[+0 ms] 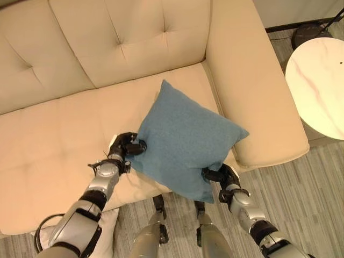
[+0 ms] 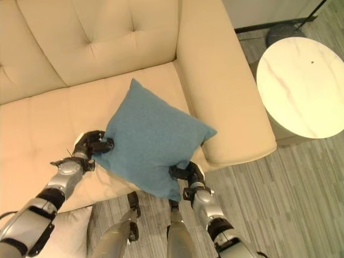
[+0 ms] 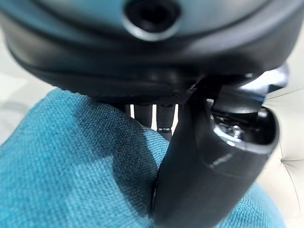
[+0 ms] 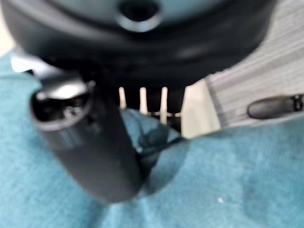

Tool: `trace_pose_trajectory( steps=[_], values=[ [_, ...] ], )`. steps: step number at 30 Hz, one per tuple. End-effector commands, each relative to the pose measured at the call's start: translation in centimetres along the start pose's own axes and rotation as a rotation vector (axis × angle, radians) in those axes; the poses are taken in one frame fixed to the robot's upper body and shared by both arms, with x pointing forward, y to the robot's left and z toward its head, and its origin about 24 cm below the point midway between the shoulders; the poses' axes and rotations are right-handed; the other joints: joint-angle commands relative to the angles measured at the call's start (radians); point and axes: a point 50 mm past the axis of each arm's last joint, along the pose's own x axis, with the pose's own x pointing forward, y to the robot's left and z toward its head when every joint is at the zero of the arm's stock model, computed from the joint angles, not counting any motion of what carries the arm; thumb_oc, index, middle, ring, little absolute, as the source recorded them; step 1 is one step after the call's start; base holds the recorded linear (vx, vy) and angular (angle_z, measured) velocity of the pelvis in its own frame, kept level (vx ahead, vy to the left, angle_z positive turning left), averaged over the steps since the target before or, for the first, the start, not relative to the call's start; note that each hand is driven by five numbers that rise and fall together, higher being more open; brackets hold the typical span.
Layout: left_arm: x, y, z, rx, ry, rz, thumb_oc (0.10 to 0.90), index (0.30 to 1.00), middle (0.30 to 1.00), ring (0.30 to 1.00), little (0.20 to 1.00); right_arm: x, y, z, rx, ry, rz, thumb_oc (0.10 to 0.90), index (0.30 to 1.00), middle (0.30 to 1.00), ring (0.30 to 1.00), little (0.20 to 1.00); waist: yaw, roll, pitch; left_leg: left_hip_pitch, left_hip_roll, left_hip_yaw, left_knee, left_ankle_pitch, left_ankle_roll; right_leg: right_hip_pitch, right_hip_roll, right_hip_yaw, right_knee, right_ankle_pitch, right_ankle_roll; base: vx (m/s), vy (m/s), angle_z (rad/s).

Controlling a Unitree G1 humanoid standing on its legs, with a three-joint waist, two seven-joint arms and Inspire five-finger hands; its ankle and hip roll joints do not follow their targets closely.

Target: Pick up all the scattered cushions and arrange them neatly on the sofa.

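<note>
Fingers: left hand (image 1: 127, 147) and right hand (image 1: 221, 176) both pinched on blue cushion (image 1: 185, 141), edges at 9 and 5 o'clock.
Position: over beige sofa (image 1: 64, 129) seat's front edge.
Risk: shallow edge pinches; cloth slipping free, cushion dropping to floor (image 1: 317, 183).

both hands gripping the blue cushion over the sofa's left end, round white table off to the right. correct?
One thing is off: the blue cushion is over the right end of the sofa, beside its right armrest, as the left eye view shows. The rest holds: the left hand and right hand both pinch its edges, and the round white table stands to the right.
</note>
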Motion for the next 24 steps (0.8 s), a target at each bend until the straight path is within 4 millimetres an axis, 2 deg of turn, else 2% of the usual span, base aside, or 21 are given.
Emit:
trace_pose_trajectory(
  steps=[1, 4, 6, 7, 9, 12, 14, 18, 20, 24],
  values=[
    [-0.8, -7.5, 1.9, -0.047, -0.162, -0.261, 0.4, 0.3, 0.3, 0.3, 0.3, -0.7, 6.8, 4.3, 0.075, -0.229, 0.302, 0.4, 0.3, 0.3, 0.3, 0.3, -0.005, 0.009, -0.046, 0.002, -0.023, -0.082, 0.134, -0.199, -0.016, -0.064, -0.042, -0.049, 0.134, -0.069, 0.021, 0.05, -0.049, 0.14],
    [-2.2, -8.5, 1.1, -0.052, -0.184, -0.282, 0.4, 0.3, 0.3, 0.3, 0.3, -1.4, 5.5, 3.2, 0.108, -0.211, 0.272, 0.4, 0.3, 0.3, 0.3, 0.3, -0.005, 0.025, -0.057, 0.065, -0.023, -0.096, 0.108, -0.193, -0.018, -0.013, -0.034, -0.067, 0.157, -0.103, 0.013, 0.06, -0.074, 0.24],
    [-3.6, -8.6, -0.6, -0.056, -0.161, -0.283, 0.4, 0.3, 0.3, 0.3, 0.3, -2.3, 4.1, 1.9, 0.132, -0.187, 0.254, 0.4, 0.3, 0.3, 0.3, 0.3, -0.005, 0.04, -0.076, 0.127, -0.017, -0.112, 0.076, -0.18, -0.024, 0.04, -0.025, -0.089, 0.171, -0.135, 0.005, 0.08, -0.13, 0.21],
    [-3.6, -8.6, -0.6, -0.056, -0.161, -0.283, 0.4, 0.3, 0.3, 0.3, 0.3, -2.3, 4.1, 1.8, 0.132, -0.187, 0.254, 0.4, 0.3, 0.3, 0.3, 0.3, -0.005, 0.04, -0.076, 0.127, -0.018, -0.112, 0.076, -0.18, -0.024, 0.04, -0.025, -0.089, 0.171, -0.135, 0.005, 0.07, -0.132, 0.15],
    [-4.9, -8.3, -1.8, -0.097, -0.14, -0.27, 0.4, 0.3, 0.3, 0.3, 0.3, -3.1, 2.7, 1.2, 0.133, -0.191, 0.222, 0.4, 0.3, 0.3, 0.3, 0.3, -0.004, 0.056, -0.104, 0.172, -0.013, -0.129, 0.036, -0.157, -0.032, 0.086, -0.017, -0.114, 0.169, -0.157, -0.002, 0.06, -0.182, 0.2],
    [-5.5, -7.9, -2.4, -0.131, -0.129, -0.25, 0.4, 0.3, 0.3, 0.3, 0.3, -3.4, 1.9, 1.5, 0.113, -0.215, 0.2, 0.4, 0.3, 0.3, 0.3, 0.3, 0.001, 0.064, -0.128, 0.188, -0.006, -0.139, 0.01, -0.137, -0.04, 0.109, -0.009, -0.134, 0.163, -0.169, -0.008, 0.04, -0.169, 0.3],
    [-6.3, -6.9, -2.7, -0.179, -0.136, -0.2, 0.4, 0.3, 0.3, 0.3, 0.3, -4.3, 0.7, 2.7, 0.044, -0.294, 0.171, 0.4, 0.3, 0.3, 0.3, 0.3, 0.009, 0.071, -0.155, 0.218, 0.008, -0.153, -0.026, -0.112, -0.054, 0.145, 0.006, -0.158, 0.156, -0.19, -0.02, 0.04, -0.207, 0.24],
    [-6.8, -6.3, -2.4, -0.208, -0.161, -0.166, 0.4, 0.3, 0.3, 0.3, 0.3, -5.5, -0.5, 4.3, -0.017, -0.399, 0.122, 0.4, 0.3, 0.3, 0.3, 0.3, 0.006, 0.068, -0.164, 0.222, 0.034, -0.168, -0.025, -0.085, -0.085, 0.182, 0.024, -0.199, 0.153, -0.218, -0.042, -0.01, -0.193, 0.29],
    [-6.9, -6.2, -2.2, -0.216, -0.173, -0.166, 0.4, 0.3, 0.3, 0.3, 0.3, -5.7, -0.6, 4.8, -0.032, -0.423, 0.115, 0.4, 0.3, 0.3, 0.3, 0.3, 0.002, 0.066, -0.163, 0.217, 0.04, -0.17, -0.01, -0.087, -0.091, 0.192, 0.026, -0.211, 0.151, -0.224, -0.047, -0.02, -0.167, 0.51],
    [-8.0, -5.5, -1.9, -0.204, -0.213, -0.171, 0.4, 0.3, 0.3, 0.3, 0.3, -6.8, -1.1, 7.1, -0.159, -0.544, 0.107, 0.4, 0.3, 0.3, 0.3, 0.3, 0.008, 0.043, -0.15, 0.204, 0.056, -0.169, 0.122, -0.123, -0.099, 0.243, 0.036, -0.228, 0.153, -0.247, -0.074, 0.01, -0.126, 0.27]
  ],
)
